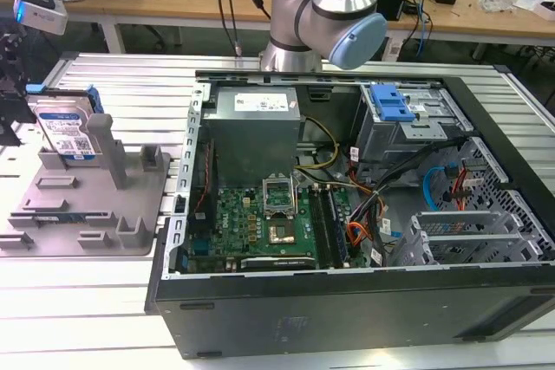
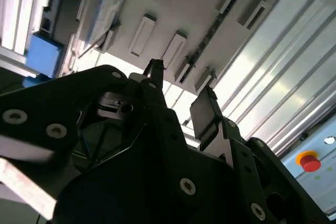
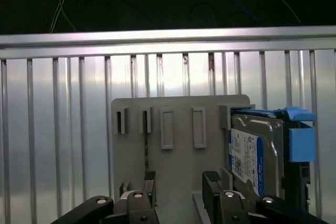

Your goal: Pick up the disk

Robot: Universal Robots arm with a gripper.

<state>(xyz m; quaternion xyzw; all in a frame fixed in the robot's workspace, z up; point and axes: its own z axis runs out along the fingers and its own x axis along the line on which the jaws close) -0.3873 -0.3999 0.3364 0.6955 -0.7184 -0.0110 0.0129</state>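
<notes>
One disk [image 3: 254, 156] stands on edge at one side of the single grey fixture [image 3: 178, 156], which in the exterior view lies to the left of the one open computer [image 1: 347, 214]. The claw [image 3: 181, 182] is close to the fixture, its two fingers [image 3: 212, 179] spread wide and holding nothing. It is beside the disk without touching it.

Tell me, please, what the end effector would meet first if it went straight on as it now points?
Probably the base of the grey fixture, beside the disk, not the disk itself; depth is unclear.
</notes>
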